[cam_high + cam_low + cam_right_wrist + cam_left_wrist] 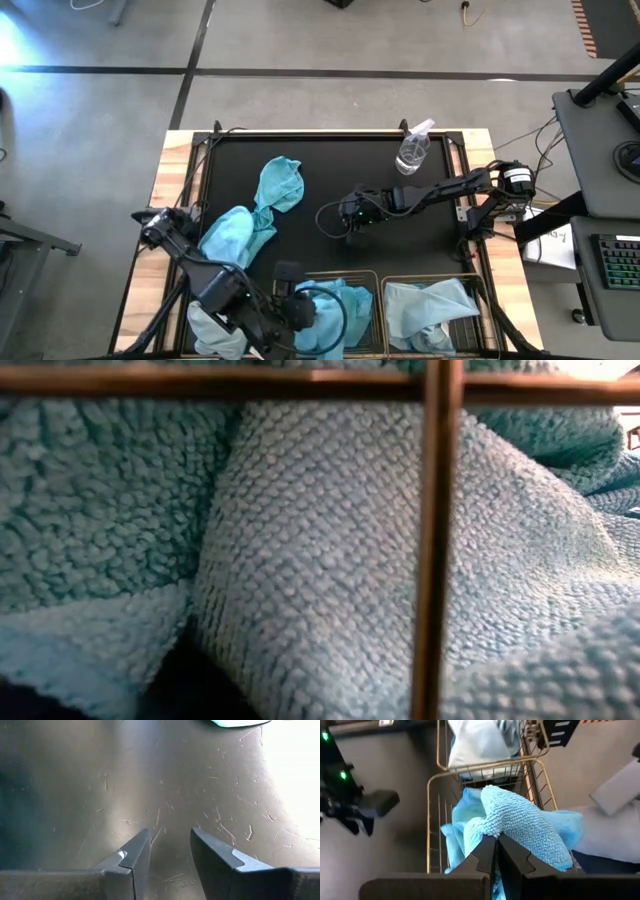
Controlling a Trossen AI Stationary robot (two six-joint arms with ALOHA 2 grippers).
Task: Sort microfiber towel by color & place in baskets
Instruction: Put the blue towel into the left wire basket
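Turquoise towel (530, 827) beyond left tool (496, 852).

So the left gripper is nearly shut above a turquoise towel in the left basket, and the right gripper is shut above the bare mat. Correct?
Not quite: the right gripper is open, as the right wrist view shows, above the bare mat. The left gripper is indeed nearly shut above a turquoise towel in the left basket.

towels (255, 215) left on mat (330, 175) | bottle (412, 150) behind | baskets (465, 322) front, holding towels
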